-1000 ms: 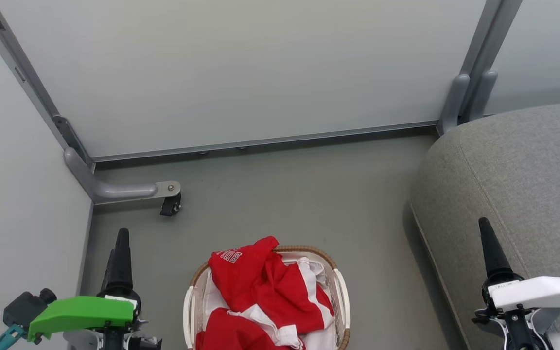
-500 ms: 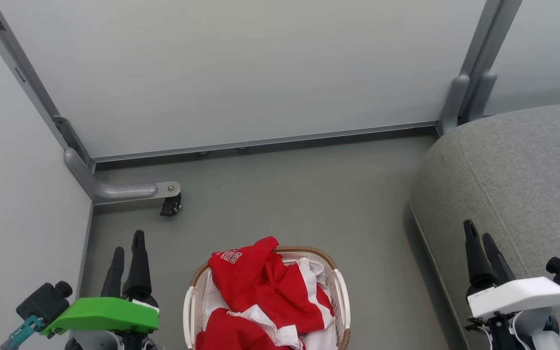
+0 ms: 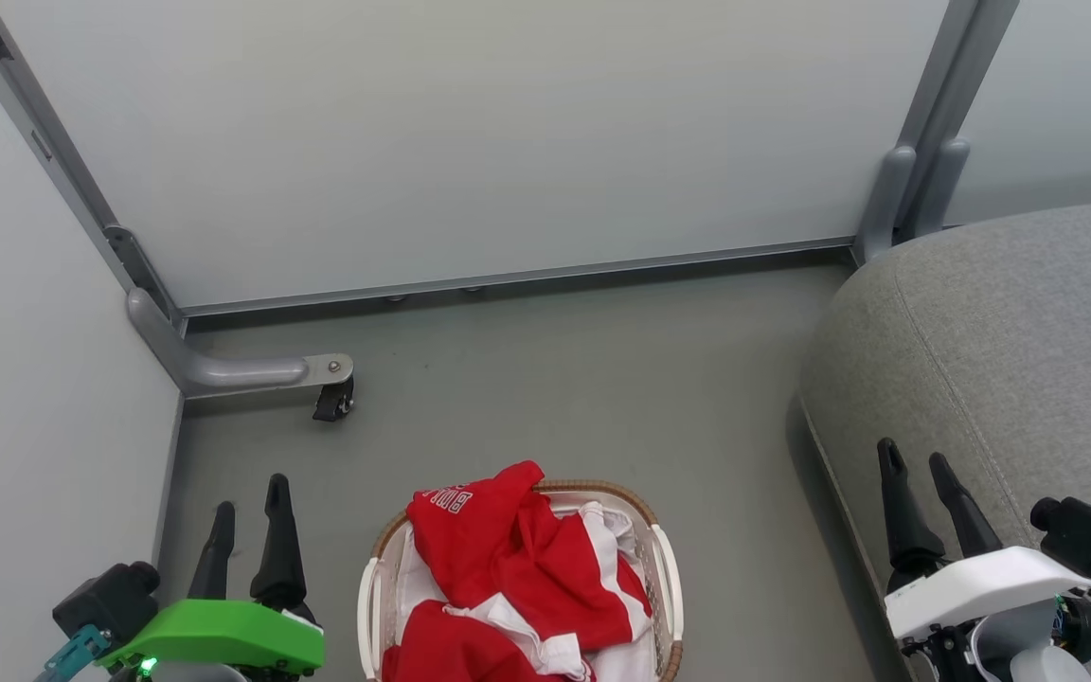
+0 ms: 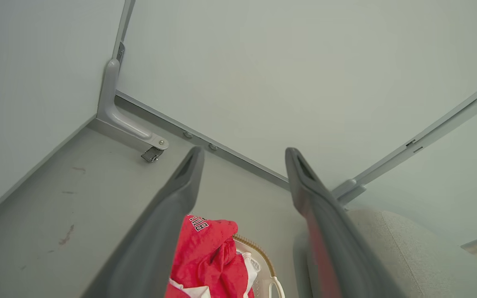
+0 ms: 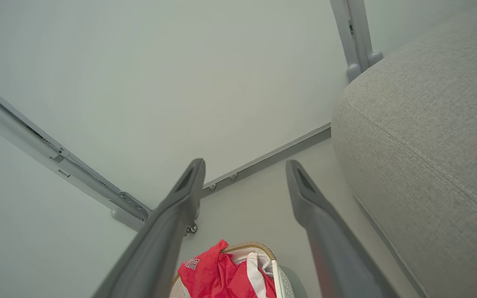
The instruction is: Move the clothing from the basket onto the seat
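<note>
Red clothing with white trim and lettering is heaped in the white basket with a brown woven rim, at the bottom middle of the head view. The grey seat fills the right side. My left gripper stands open over the floor, left of the basket, with nothing between its fingers. My right gripper stands open in front of the seat's rounded edge, also holding nothing. The left wrist view looks past the open left gripper at the clothing. Past the open right gripper lie the clothing and the seat.
Pale partition panels stand behind and to the left, joined by grey posts. A grey foot with a castor juts onto the floor at the left. Grey floor lies between basket, panels and seat.
Both grippers have drawn back toward the bottom of the head view and turned, so two separate fingers now show on each. The right one shifted left. Clothing and basket are unmoved.
</note>
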